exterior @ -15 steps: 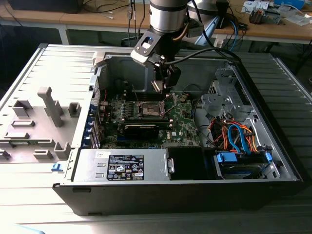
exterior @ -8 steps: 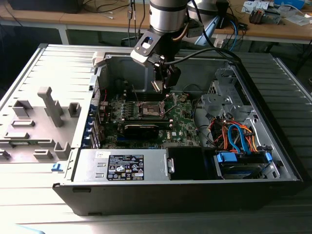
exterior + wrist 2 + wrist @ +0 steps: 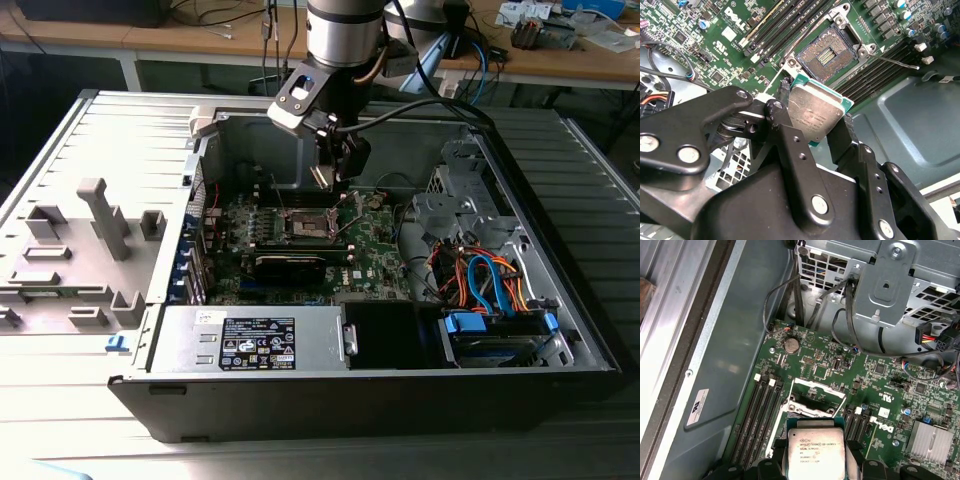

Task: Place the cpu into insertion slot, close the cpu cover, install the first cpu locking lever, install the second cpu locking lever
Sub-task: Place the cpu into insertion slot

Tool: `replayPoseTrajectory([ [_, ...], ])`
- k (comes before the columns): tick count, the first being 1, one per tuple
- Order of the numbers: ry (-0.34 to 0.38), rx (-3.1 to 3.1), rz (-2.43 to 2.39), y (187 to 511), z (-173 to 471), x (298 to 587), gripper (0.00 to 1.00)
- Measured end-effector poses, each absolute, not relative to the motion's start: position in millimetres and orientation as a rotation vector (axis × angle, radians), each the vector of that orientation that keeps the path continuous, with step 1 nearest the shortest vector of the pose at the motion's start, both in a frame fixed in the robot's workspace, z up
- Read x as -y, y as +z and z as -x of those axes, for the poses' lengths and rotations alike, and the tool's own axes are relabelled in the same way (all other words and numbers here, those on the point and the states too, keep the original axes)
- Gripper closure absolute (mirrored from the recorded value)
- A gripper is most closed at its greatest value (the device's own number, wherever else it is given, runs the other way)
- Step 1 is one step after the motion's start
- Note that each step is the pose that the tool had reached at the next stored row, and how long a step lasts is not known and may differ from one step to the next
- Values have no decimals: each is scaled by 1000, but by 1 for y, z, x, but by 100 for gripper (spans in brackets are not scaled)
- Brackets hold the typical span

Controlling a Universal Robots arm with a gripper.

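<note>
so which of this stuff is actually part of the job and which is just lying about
In the job: cpu, held in the gripper; slot, uncovered and empty; lever beside it.
Lying about: power supply; drive cage; blue cables; heatsink; coin battery.
</note>
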State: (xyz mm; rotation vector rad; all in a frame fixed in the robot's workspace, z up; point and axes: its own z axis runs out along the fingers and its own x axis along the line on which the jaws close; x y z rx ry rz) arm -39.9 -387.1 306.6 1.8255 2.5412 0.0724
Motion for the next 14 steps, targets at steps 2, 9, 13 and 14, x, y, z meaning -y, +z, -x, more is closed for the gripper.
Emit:
replayPoseTrajectory([
  [2, 72, -2540, -1827, 307, 40, 387, 45],
  [9, 72, -2522, -1851, 306, 40, 387, 45],
  [13, 72, -2511, -1866, 306, 40, 387, 45],
  [14, 72, -2508, -1869, 306, 40, 387, 45],
])
